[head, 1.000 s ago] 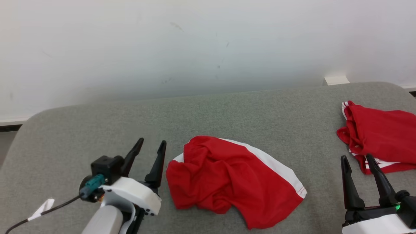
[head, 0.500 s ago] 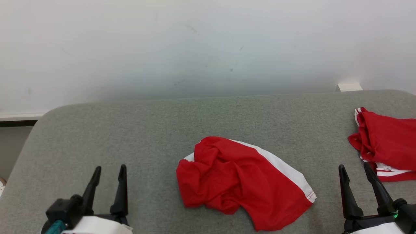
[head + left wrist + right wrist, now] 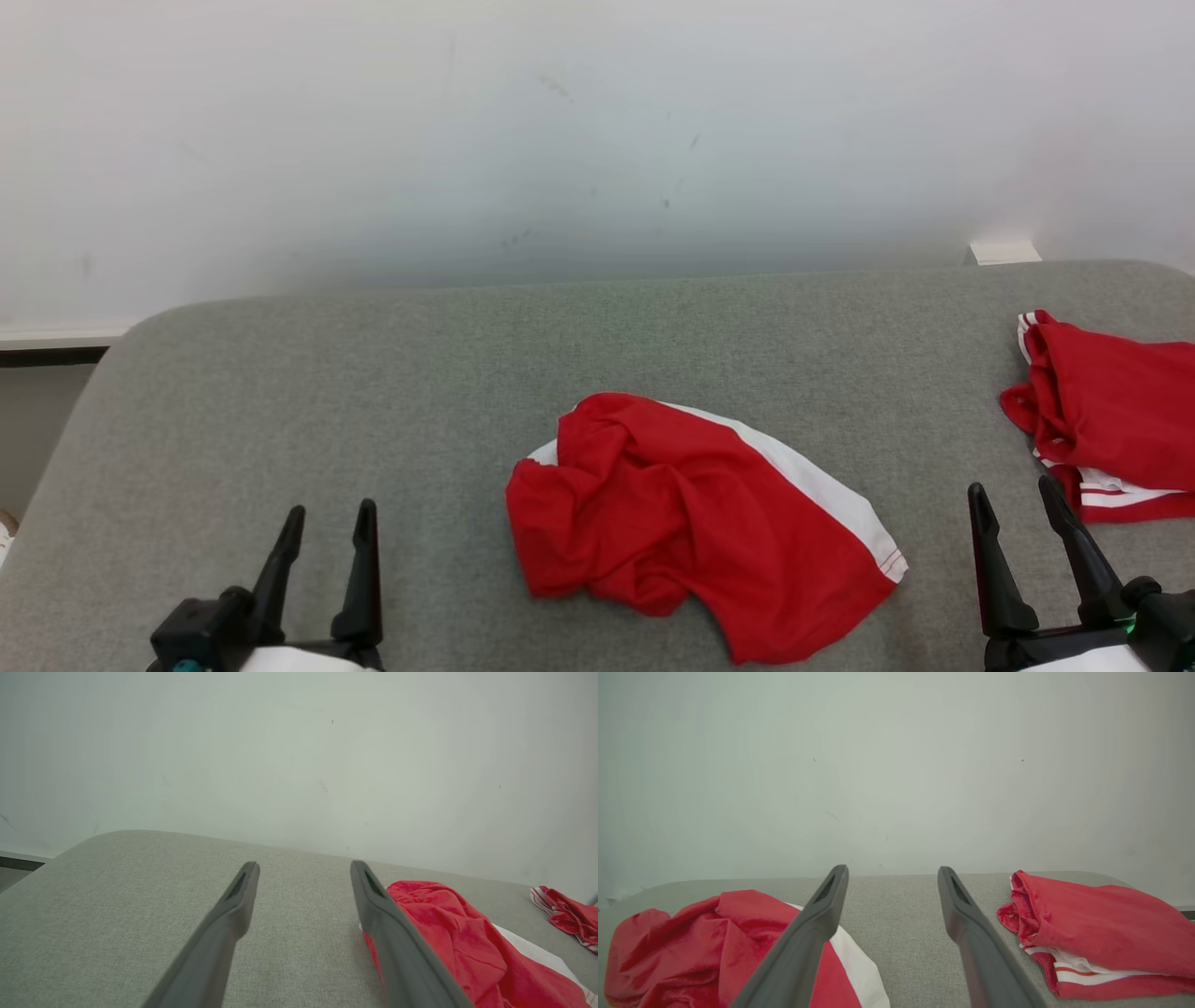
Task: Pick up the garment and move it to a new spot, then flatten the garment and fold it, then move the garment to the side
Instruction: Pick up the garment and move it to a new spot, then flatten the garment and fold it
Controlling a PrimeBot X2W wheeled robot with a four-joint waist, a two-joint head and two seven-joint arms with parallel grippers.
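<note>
Head view is showing a wide grey fabric-covered table (image 3: 373, 392) carrying a crumpled red garment with a white side stripe (image 3: 672, 523) at its middle and a folded red garment with white stripes (image 3: 1111, 411) towards the right. Left pincer (image 3: 331, 509) and right pincer (image 3: 1012, 485) are hovering near the front, both gaping wide and empty. Pinching only one bunched layer is probably risking a lopsided lift, and the right pincer may be courting a snag on the folded garment just beside it.

No readable text, label, brand, number or sign anywhere.
</note>
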